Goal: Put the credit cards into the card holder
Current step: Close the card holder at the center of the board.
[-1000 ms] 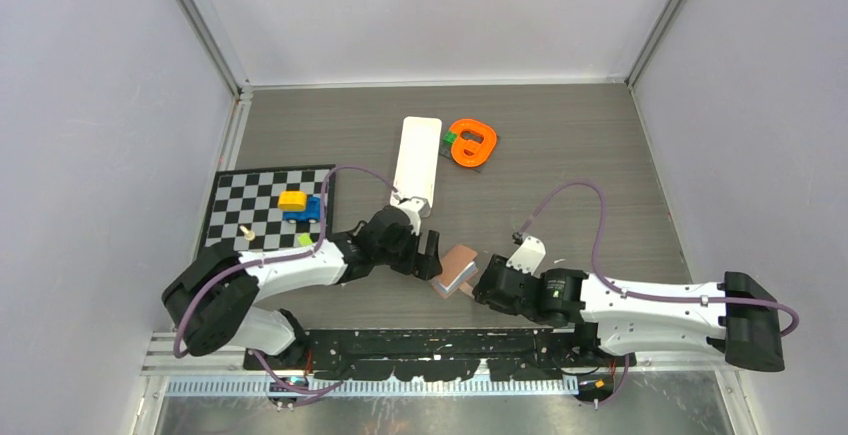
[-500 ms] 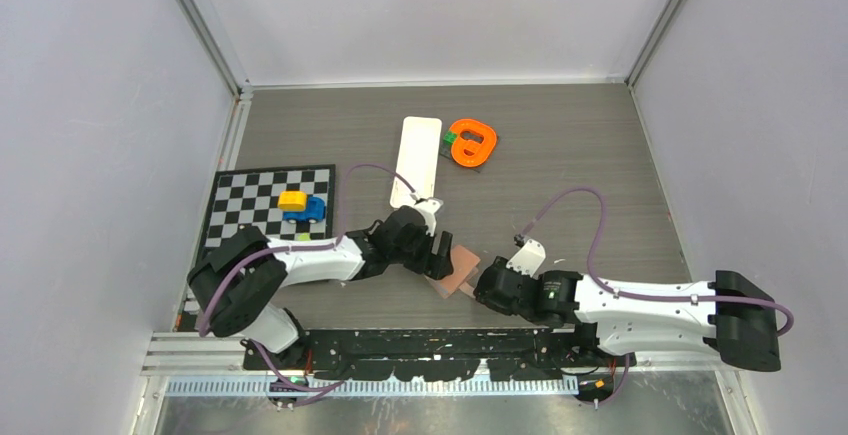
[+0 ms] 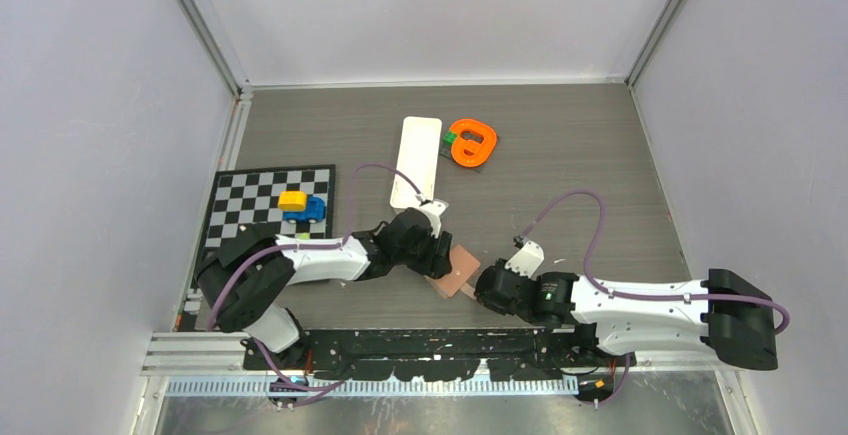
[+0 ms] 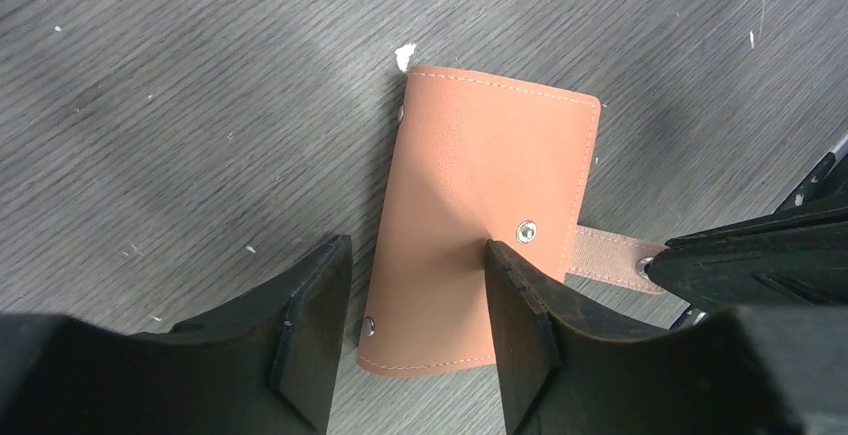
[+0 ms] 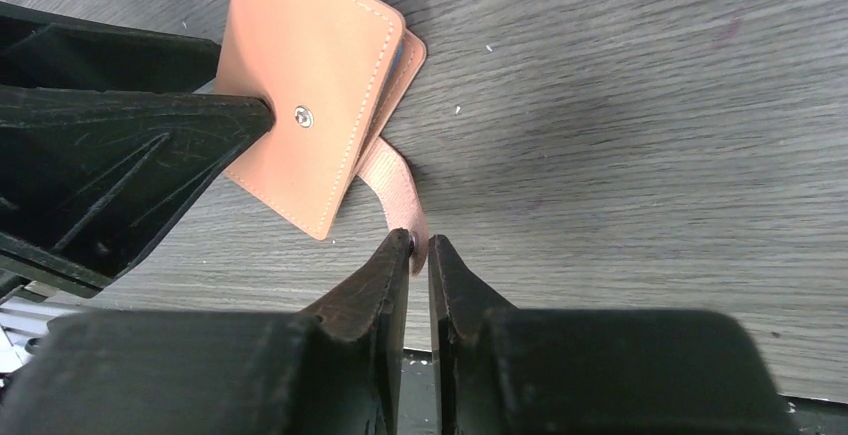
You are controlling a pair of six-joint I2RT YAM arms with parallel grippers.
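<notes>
Tan card holder (image 3: 460, 273): lies folded shut on the grey wood-grain counter (image 3: 560, 165), close to the front edge and between the two arms' tips. Shows its outer face up, with pale stitching along the rim and a round snap stud (image 4: 526, 231) on top. Sends a narrow strap (image 5: 392, 183) out from under the flap toward the right arm.

As for the left gripper (image 4: 415, 255): stands open at a middling width, straddling one long side of the holder. Presses one finger (image 4: 510, 285) down on the top face just beside the stud. Keeps the other finger (image 4: 315, 285) off the leather, beside the holder's long edge over bare wood; contact with the wood cannot be told.

As for the right gripper (image 5: 420, 250): stands narrow, almost closed, low at the counter. Pinches the end of the strap between its fingertips.

Farther back: long white tray (image 3: 417, 160), with an orange ring-shaped piece (image 3: 473, 142) just beside its far end. Off to the left: checkered board (image 3: 250, 217) carrying a yellow block (image 3: 292, 198) and a blue block (image 3: 312, 210), touching each other.
</notes>
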